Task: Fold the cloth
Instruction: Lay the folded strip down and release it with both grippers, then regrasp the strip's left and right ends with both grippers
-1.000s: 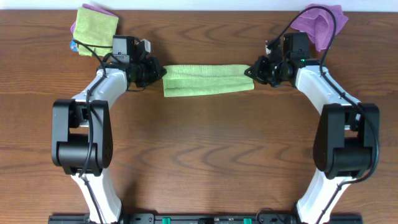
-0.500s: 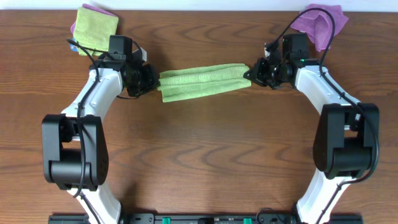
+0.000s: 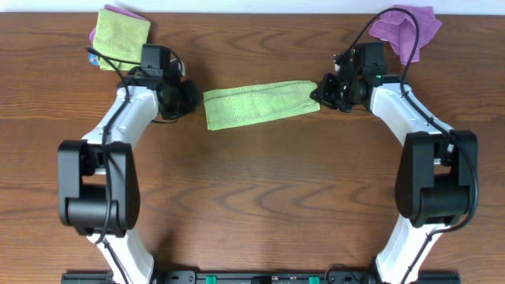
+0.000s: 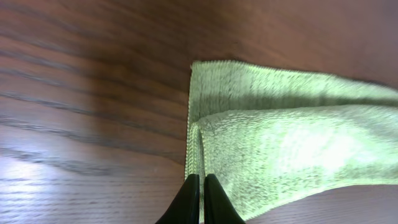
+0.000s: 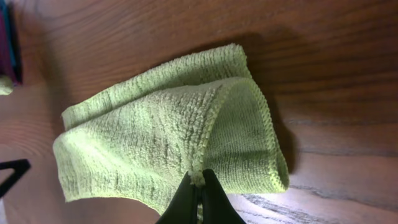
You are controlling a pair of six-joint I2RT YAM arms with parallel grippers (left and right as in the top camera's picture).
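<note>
My left gripper (image 4: 199, 186) is shut and empty near the left end of the long, folded lime-green terry cloth (image 3: 256, 102); my right gripper (image 5: 198, 182) pinches its right end, the gripped edge hidden.

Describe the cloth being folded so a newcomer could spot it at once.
On the wooden table, look toward the far side, midway across. The cloth is the long lime-green strip spanning from the left tool to the right tool; the green square and the purple cloth lie apart in the far corners.
</note>
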